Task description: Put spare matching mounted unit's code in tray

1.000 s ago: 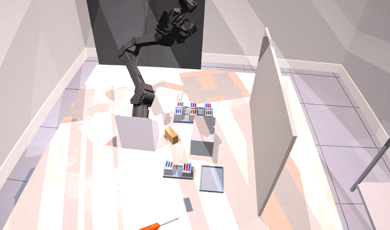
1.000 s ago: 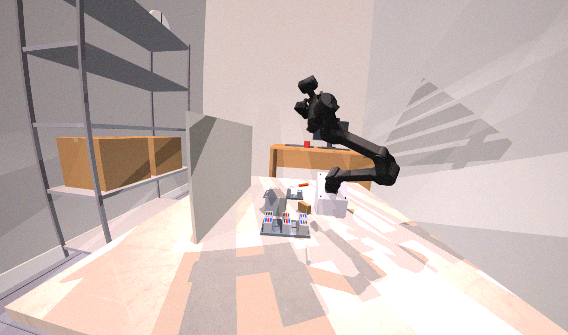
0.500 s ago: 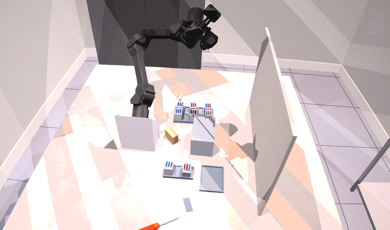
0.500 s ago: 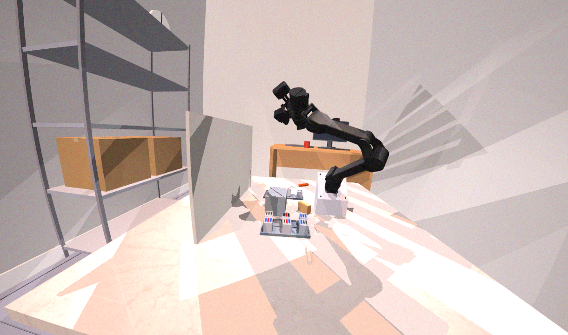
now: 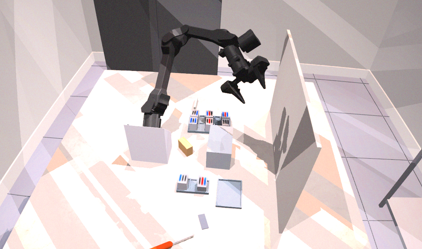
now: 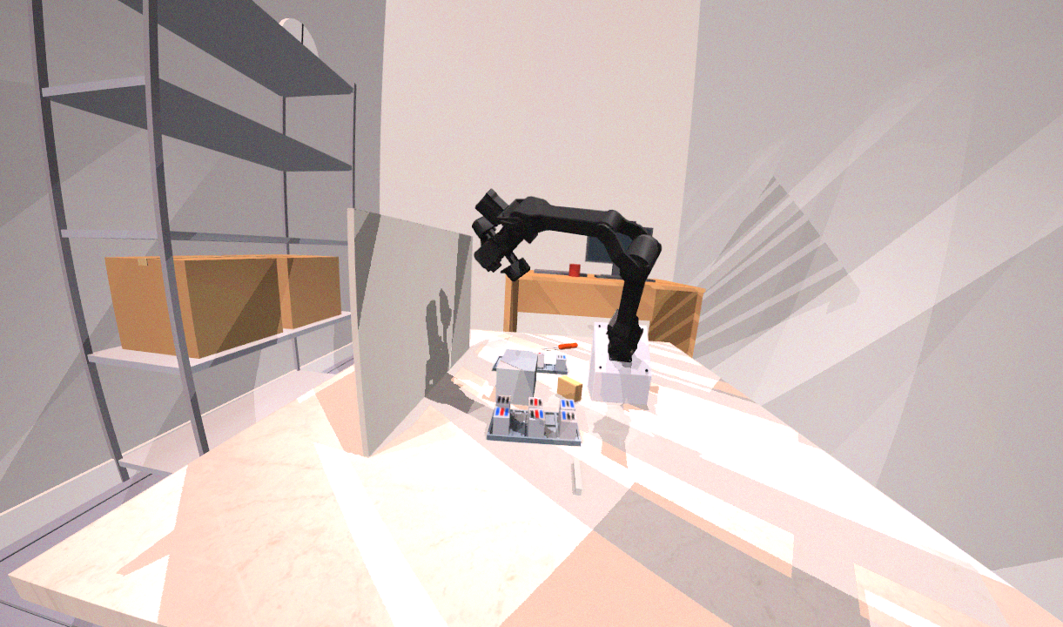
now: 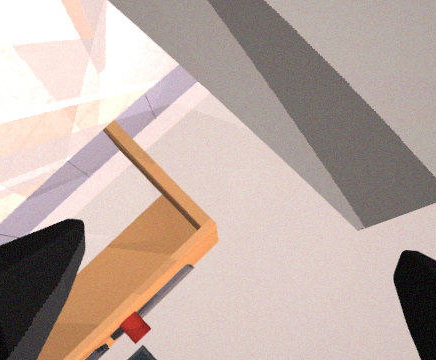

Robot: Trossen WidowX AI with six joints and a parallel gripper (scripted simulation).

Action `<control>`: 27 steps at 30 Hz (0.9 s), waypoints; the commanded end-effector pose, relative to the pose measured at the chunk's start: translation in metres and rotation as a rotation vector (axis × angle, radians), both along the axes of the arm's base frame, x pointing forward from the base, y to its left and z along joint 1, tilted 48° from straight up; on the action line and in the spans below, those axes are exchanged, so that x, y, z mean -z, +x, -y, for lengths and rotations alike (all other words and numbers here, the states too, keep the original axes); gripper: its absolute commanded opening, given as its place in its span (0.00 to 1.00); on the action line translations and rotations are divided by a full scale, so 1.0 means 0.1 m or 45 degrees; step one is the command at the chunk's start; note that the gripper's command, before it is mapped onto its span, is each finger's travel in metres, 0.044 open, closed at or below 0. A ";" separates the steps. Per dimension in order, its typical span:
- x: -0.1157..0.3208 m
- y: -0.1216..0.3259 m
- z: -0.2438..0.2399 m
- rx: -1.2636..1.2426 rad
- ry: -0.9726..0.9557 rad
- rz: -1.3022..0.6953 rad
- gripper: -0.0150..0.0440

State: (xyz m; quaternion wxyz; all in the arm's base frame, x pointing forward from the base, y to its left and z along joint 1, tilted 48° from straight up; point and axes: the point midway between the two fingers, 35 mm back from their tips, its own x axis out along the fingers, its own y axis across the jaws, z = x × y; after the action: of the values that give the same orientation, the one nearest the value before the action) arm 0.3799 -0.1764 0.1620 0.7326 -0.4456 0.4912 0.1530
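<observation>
A workshop or lab with an office corner is suggested. On the pale surface (image 5: 91, 198) (image 6: 285, 529), the upright grey panel (image 5: 294, 123) (image 6: 398, 312) is flanked by trays of colour-striped blocks and an orange-handled screwdriver (image 5: 164, 245) (image 6: 568, 345). Beyond the panel, cardboard boxes (image 6: 234, 304) are stored on metal shelving (image 6: 159, 194); behind it, a wooden desk (image 6: 566, 290) (image 7: 128, 265) is seen.
</observation>
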 end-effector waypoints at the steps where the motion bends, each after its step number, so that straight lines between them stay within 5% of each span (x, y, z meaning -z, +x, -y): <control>1: 0.44 0.02 -0.45 0.144 0.524 -0.214 1.00; 10: 0.77 -0.06 -1.34 0.833 1.495 -0.921 1.00; 27: 0.77 -0.06 -1.35 0.851 1.511 -0.938 1.00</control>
State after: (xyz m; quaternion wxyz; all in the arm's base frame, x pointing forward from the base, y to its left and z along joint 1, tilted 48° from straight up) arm 0.3735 -0.0422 0.0852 0.6480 0.2679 0.6462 0.3013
